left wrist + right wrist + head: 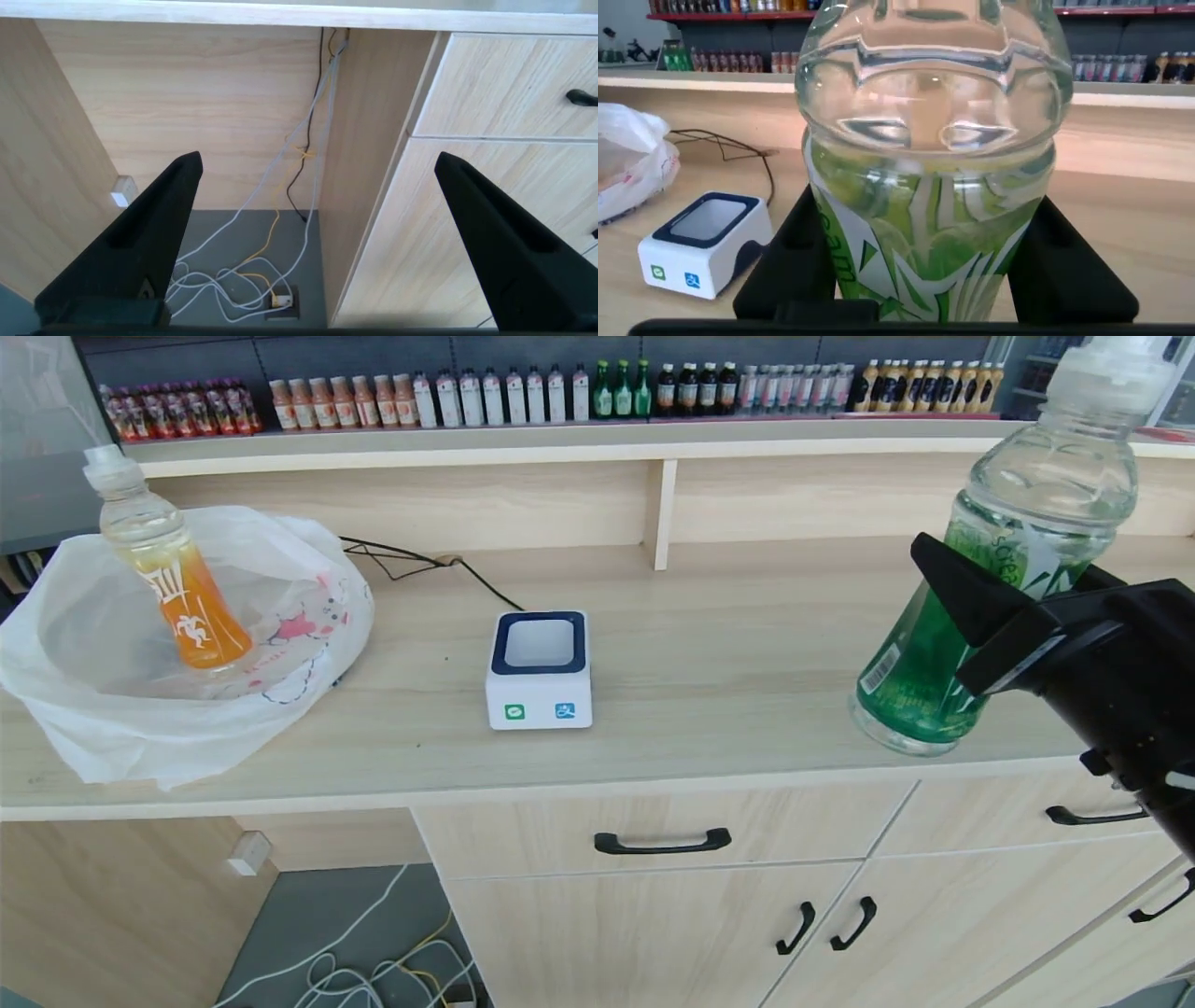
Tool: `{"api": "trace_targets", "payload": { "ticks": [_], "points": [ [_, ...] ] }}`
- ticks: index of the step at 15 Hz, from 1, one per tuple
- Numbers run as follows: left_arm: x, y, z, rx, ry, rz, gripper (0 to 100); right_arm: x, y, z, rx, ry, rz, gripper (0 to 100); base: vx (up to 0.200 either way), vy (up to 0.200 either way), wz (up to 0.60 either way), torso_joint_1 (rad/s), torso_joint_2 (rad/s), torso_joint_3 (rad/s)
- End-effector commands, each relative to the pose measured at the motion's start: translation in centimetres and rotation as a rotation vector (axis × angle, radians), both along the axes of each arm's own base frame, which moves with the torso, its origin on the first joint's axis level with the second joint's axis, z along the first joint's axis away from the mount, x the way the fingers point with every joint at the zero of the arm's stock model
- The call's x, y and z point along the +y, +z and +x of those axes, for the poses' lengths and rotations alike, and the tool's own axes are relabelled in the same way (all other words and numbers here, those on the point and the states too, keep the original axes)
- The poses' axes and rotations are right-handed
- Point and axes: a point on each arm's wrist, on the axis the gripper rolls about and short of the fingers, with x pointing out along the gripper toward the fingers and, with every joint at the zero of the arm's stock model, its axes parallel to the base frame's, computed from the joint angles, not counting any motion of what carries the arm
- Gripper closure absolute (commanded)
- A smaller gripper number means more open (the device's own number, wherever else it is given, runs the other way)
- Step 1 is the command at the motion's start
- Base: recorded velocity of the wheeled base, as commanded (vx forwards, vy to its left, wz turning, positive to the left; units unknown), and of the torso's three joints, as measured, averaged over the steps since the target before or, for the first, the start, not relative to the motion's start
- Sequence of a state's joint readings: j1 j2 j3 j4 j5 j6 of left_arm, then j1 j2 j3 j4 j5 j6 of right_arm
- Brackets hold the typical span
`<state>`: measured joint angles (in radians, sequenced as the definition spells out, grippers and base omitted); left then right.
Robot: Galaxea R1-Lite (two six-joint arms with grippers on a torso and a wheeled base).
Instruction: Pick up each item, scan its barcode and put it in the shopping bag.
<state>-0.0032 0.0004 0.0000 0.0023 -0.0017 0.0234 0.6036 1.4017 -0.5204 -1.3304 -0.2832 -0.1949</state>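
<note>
Bottle with green label (pixel 924 644) clamped in right jaws, left jaws spread wide, orange bottle (pixel 182 588) in shopping bag (pixel 112 747)

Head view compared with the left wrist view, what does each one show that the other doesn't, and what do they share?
Head view, not left wrist: the shopping bag holding the orange bottle, the scanner, and the right gripper shut on the green bottle. Left wrist, not head: the left gripper, open, facing the cabinet. Both: the floor cables and the drawers with black handles.
</note>
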Motion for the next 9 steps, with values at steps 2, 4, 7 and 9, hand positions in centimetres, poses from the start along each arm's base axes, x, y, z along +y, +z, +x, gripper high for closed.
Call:
{"api": "trace_targets", "payload": {
  "ticks": [2, 4, 7, 9],
  "points": [
    [0.00, 0.01, 0.00, -0.001, 0.000, -0.002, 0, -0.07, -0.41, -0.15, 0.020, 0.018, 0.022, 100, 0.000, 0.200, 0.00, 0.010, 0.00, 0.000],
    [0.00, 0.01, 0.00, -0.001, 0.000, -0.002, 0, -0.10, -0.38, -0.18, 0.019, 0.018, 0.023, 100, 0.000, 0.200, 0.00, 0.005, 0.00, 0.000],
    [0.00, 0.01, 0.00, -0.001, 0.002, -0.008, 0, -0.08, -0.19, -0.14, 0.013, 0.012, 0.022, 100, 0.000, 0.200, 0.00, 0.002, 0.00, 0.002],
    [0.00, 0.02, 0.00, -0.003, 0.002, -0.017, 0, -0.12, 0.04, -0.13, 0.005, -0.009, 0.020, 100, 0.000, 0.200, 0.00, -0.002, 0.00, 0.002]
  ]
}}
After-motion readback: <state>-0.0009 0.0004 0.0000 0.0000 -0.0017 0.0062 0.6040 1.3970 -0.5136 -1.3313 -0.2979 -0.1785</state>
